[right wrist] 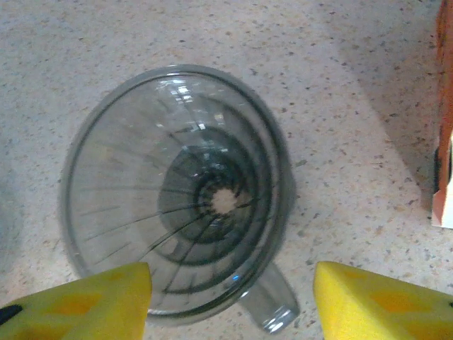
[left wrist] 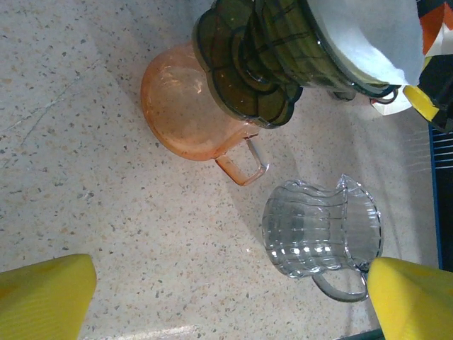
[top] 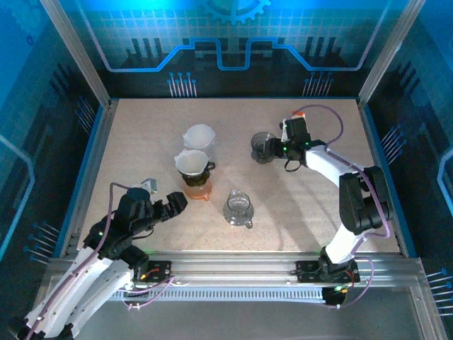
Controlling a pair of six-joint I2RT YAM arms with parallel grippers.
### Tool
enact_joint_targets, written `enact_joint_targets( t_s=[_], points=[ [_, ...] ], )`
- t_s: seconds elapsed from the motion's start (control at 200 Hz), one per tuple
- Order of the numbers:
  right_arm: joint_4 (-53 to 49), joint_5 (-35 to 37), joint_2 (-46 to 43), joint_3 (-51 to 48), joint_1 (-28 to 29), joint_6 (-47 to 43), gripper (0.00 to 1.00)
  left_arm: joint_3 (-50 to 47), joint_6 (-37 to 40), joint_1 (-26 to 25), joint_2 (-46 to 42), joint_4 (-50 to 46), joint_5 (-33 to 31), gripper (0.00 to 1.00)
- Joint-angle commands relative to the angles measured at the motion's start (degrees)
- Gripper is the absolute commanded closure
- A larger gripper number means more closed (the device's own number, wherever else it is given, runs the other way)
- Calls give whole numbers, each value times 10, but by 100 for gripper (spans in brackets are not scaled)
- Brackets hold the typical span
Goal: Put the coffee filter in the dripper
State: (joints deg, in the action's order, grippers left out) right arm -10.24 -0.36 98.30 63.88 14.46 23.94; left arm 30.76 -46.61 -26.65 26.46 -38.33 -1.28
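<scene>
A smoky dripper [top: 194, 164] sits on an orange carafe [top: 197, 188] mid-table, with a white paper filter [left wrist: 368, 35] inside it. In the left wrist view the carafe [left wrist: 191, 113] and dripper [left wrist: 258, 60] lie ahead. A second white filter [top: 200, 134] rests on the table behind them. My left gripper [top: 175, 203] is open, raised, left of the carafe and holds nothing; its yellow fingertips [left wrist: 42, 294] frame bare table. An empty smoky dripper [right wrist: 177, 191] stands at the right. My right gripper [top: 274, 149] is open, its fingertips [right wrist: 382, 301] either side of the dripper's handle [right wrist: 269, 304].
A clear ribbed glass pitcher [top: 238, 207] stands right of the carafe, and the left wrist view has it [left wrist: 322, 227] near the right fingertip. An orange box edge [right wrist: 444, 142] shows at the right. Blue walls enclose the speckled table [top: 141, 142].
</scene>
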Motion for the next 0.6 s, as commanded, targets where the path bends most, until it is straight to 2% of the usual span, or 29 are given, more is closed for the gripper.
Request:
enact_joint_targets(
  t_s=[0.0,0.21,0.595],
  points=[
    [35,-31,14,9,-9,1,38,-7,-5,6,-6,-3,2,1],
    [76,-75,6,-19,-4,13,38,-13,-8,6,-1,8,3,1],
    [81,-77,-18,-53,38,21,39,-17,-9,6,0,7,4,1]
  ],
)
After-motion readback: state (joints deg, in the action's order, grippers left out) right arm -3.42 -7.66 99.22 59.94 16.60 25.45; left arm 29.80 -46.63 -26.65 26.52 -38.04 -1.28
